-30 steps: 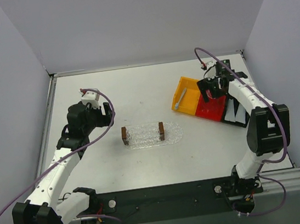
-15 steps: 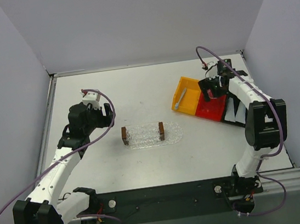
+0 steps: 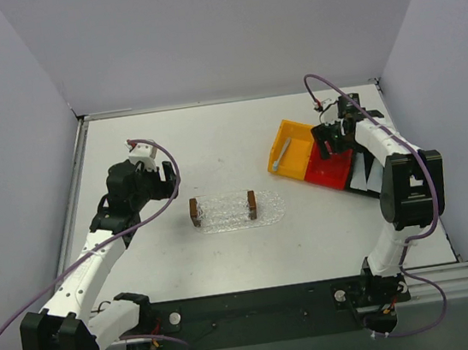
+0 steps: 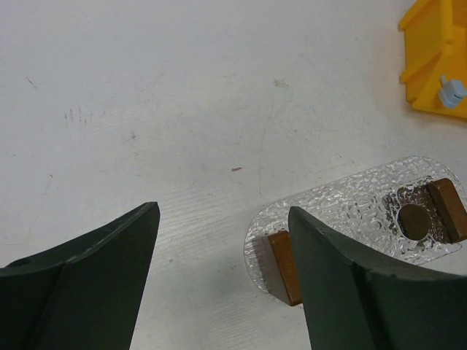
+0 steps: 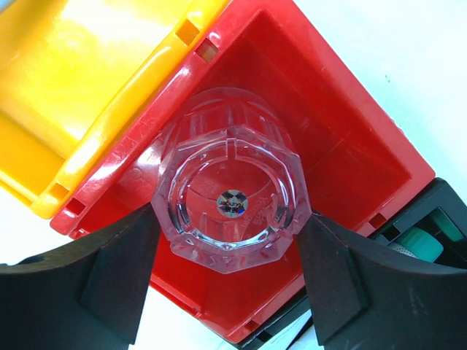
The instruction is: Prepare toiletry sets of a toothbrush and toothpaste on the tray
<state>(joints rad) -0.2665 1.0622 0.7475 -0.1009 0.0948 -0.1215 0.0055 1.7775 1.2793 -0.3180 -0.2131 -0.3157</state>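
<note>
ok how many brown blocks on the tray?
2. The left block stands at the tray's left end; the right block stands right of its middle. Tray is transparent, so none should be hidden.

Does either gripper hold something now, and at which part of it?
The right gripper clasps the clear cup by two opposite sides of its wall, inside the red bin. The left gripper is open and empty.

Light: bright, even, from overhead.
Shadows: faint, soft-edged.
Glare: white highlights on clear cup (image 5: 230,193).
Focus: wrist views soft at bottom edge; overhead sharp.
</note>
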